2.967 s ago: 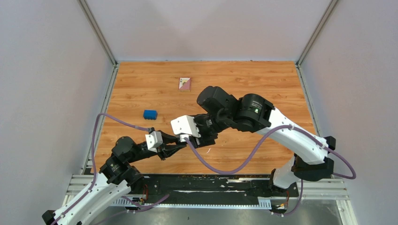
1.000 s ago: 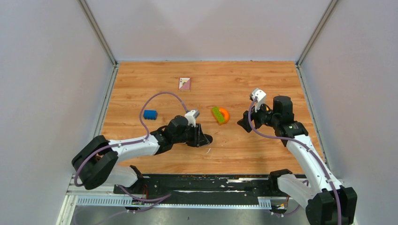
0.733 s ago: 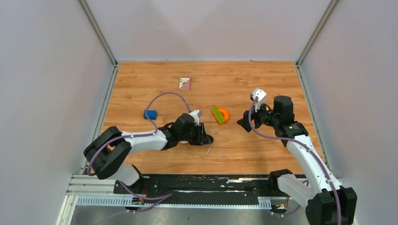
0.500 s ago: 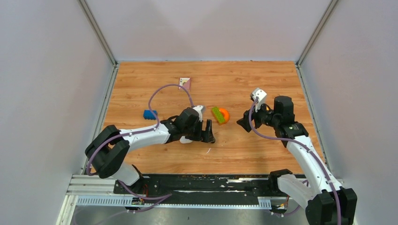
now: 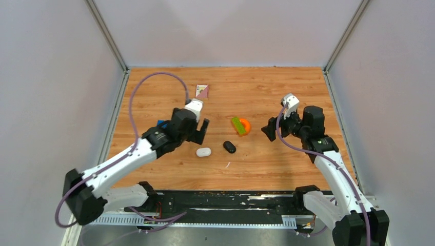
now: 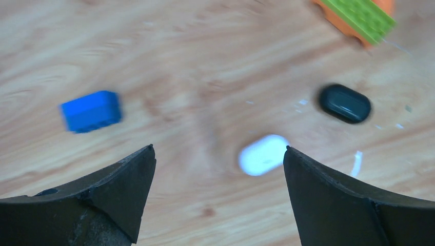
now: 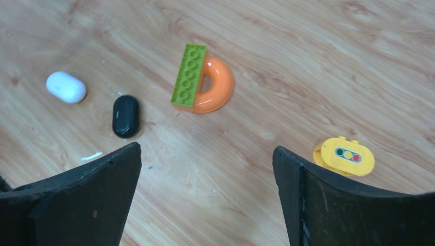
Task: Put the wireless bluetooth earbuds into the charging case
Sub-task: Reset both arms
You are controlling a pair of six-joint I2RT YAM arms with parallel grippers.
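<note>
Two shut pill-shaped charging cases lie side by side on the wood table, a white one (image 5: pixel 203 151) (image 6: pixel 263 155) (image 7: pixel 65 87) and a black one (image 5: pixel 229 147) (image 6: pixel 344 103) (image 7: pixel 125 116). No earbuds show in any view. My left gripper (image 5: pixel 201 132) (image 6: pixel 219 151) hangs open above the table just behind and left of the white case, nothing between its fingers. Off to the right of the cases my right gripper (image 5: pixel 268 130) (image 7: pixel 206 148) is open and empty, looking toward them.
An orange-and-green toy (image 5: pixel 240 125) (image 7: pixel 202 78) lies just behind the black case. A blue block (image 6: pixel 91 110) sits to the left, a yellow traffic-light piece (image 7: pixel 344 155) under the right gripper, a small card (image 5: pixel 202 91) at the back. A white streak (image 5: pixel 227 164) marks the wood.
My left gripper has opened, moved down and pulled back to the left, uncovering the white and black cases on the table. The right gripper has opened wider and moved far to the right and down.
</note>
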